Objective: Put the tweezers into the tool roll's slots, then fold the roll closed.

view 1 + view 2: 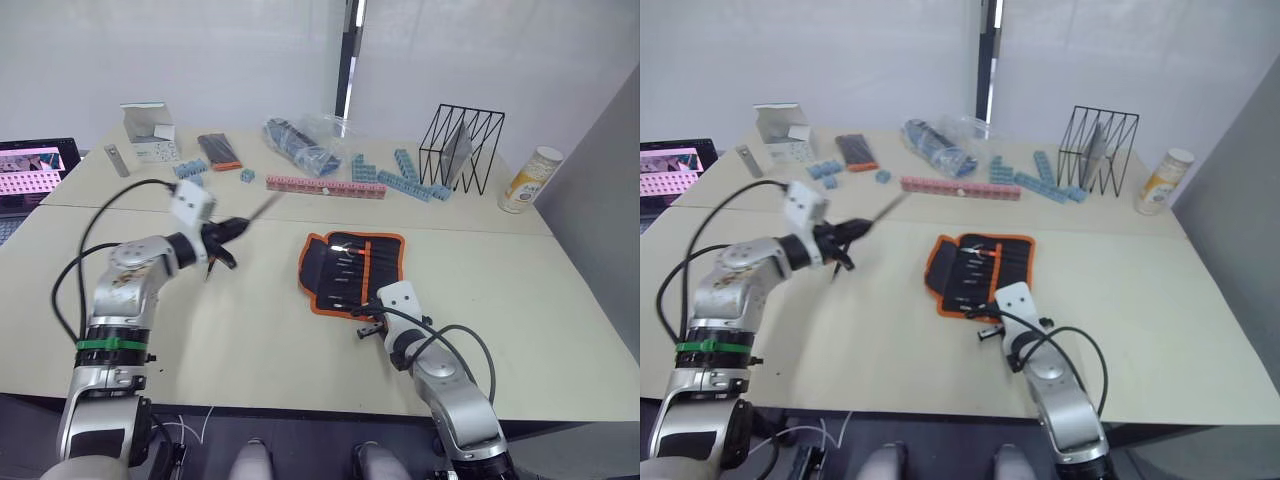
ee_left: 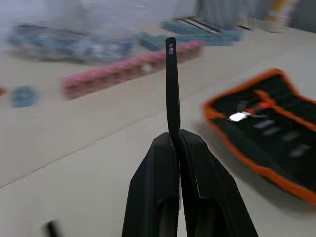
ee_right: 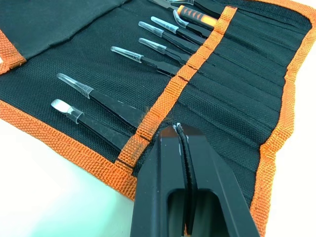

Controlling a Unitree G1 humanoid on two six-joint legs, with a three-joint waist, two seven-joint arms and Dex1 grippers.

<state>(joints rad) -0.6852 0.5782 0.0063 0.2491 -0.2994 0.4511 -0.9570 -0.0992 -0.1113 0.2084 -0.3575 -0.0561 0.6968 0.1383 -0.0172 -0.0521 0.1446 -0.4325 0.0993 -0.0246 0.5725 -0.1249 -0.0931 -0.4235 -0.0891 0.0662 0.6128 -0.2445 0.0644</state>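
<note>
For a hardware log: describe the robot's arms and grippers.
Both arms are silver metal with black joints and loose black cables. The left arm wears a green band. A white camera block sits on each wrist. The left gripper and right gripper have smooth black fingers.

Beige table (image 1: pixel 250 330): open tool roll (image 1: pixel 350 270) centre; pink block strip (image 1: pixel 325 186), wire rack (image 1: pixel 462 148), possibly a bottle (image 1: pixel 530 180) upper right.

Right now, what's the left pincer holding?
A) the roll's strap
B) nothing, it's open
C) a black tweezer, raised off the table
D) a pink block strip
C: the left pincer is shut on a slim black tweezer, held in the air left of the open tool roll.
</note>
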